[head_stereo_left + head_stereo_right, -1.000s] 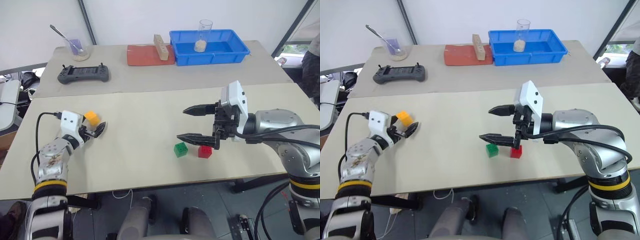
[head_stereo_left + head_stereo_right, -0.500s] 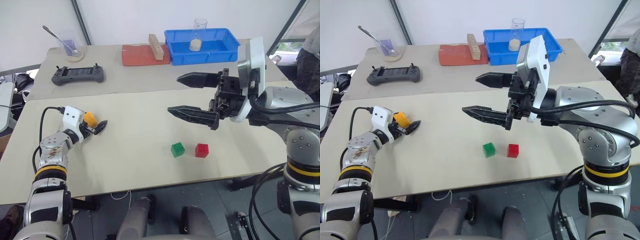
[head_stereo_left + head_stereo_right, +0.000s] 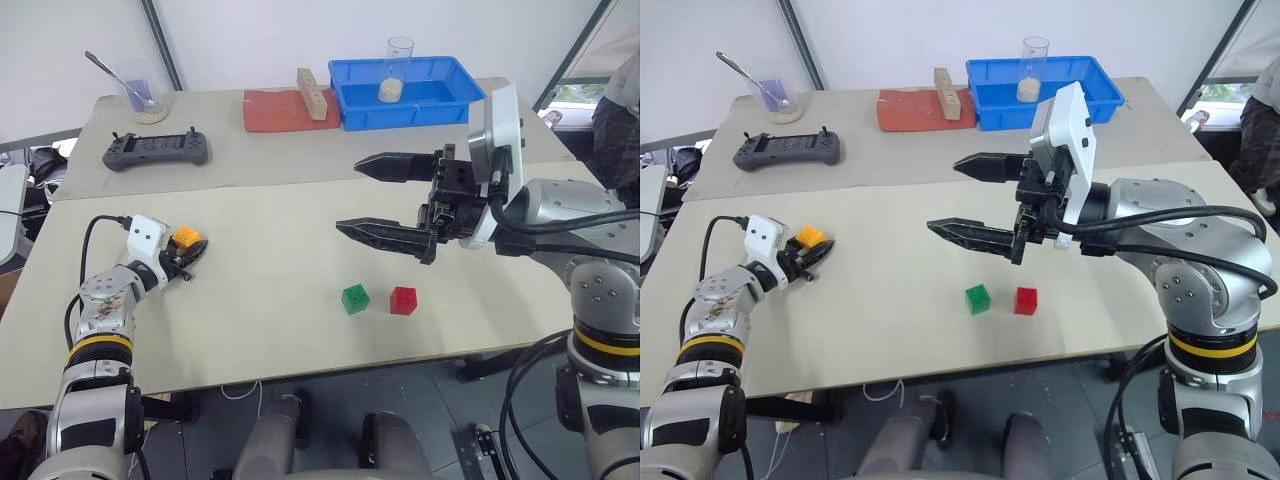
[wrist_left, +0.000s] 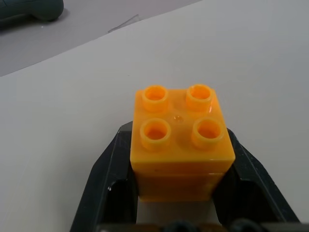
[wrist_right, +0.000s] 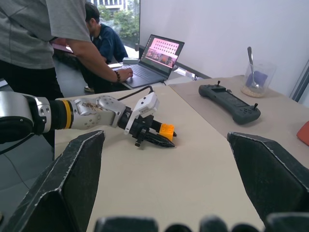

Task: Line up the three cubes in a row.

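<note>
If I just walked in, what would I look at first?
Probably the right gripper, held up over the middle of the table with its black fingers wide open and nothing in them. Below it a green cube and a red cube sit side by side near the front edge. Far off to the left, the left gripper squeezes the orange cube.

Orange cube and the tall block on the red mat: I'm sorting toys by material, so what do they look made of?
Orange cube: likely moulded plastic, smooth and slightly glossy, with hollow round studs on top. Tall block: looks like unpainted wood, pale tan and matte; grain too small to confirm.
</note>
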Controlling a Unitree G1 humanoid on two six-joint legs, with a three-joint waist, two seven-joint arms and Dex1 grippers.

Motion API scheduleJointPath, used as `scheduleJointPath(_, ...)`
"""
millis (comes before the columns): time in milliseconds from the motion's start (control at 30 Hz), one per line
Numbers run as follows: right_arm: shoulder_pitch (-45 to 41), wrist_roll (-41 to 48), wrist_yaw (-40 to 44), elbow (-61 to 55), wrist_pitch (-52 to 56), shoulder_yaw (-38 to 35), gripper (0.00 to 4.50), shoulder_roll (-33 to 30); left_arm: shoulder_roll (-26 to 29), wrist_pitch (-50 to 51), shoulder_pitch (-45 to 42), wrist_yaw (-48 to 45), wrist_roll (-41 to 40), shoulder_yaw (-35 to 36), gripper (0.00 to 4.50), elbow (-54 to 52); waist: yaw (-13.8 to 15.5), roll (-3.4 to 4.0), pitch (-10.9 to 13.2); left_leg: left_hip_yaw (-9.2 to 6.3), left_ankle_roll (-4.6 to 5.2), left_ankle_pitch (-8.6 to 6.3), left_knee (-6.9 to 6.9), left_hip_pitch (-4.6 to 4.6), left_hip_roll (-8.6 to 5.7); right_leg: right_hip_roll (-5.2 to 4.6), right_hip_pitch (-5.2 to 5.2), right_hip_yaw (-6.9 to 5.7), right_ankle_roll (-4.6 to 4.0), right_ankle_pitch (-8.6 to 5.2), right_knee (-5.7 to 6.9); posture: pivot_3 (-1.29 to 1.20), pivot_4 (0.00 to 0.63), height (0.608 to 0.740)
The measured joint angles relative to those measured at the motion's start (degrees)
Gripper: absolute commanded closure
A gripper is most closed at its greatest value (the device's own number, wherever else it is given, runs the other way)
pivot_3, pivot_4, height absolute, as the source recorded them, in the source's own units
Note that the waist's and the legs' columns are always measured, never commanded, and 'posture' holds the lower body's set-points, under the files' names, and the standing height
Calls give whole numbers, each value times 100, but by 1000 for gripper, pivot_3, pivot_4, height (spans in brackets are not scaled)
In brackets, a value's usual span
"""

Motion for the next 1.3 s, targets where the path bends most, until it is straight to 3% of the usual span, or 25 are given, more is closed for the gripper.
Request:
scheduleJointPath(100,143,-90,73,5,-39,5,0,-29,0,188,215,-131,-16,-50,3081,-477,2,0,0,0,0,0,0,-1,0,-1,0,-1,0,0,-1,0,150,740)
scheduleJointPath(367,553,-228,383,-11,-108,-10,0,-363,86,823,1143,-1395,-273,-808,3081,-3025,-12,0,0,5,0,0,-5,-1,7,-6,0,3,-33,-16,-13,0,150,740)
scheduleJointPath(600,698,-246,362,-132,-109,-85,0,-442,79,1067,1672,-1870,-439,-1341,3081,-4166,-17,0,0,11,0,0,-9,-1,30,7,3,-2,-50,-8,-44,0,150,740)
scheduleJointPath(1000,1177,-88,359,-478,-100,-299,0,-794,-226,400,1341,-2397,-243,-2147,3081,-3649,10,1,0,21,0,0,-10,-2,38,4,8,-13,-46,11,-72,0,150,740)
scheduleJointPath(1300,1488,-34,460,-675,-101,-403,0,-1019,-578,64,1079,-2425,-116,-2333,3081,-3222,26,1,0,21,0,0,-3,-2,46,-5,15,-43,-47,17,-72,0,150,740)
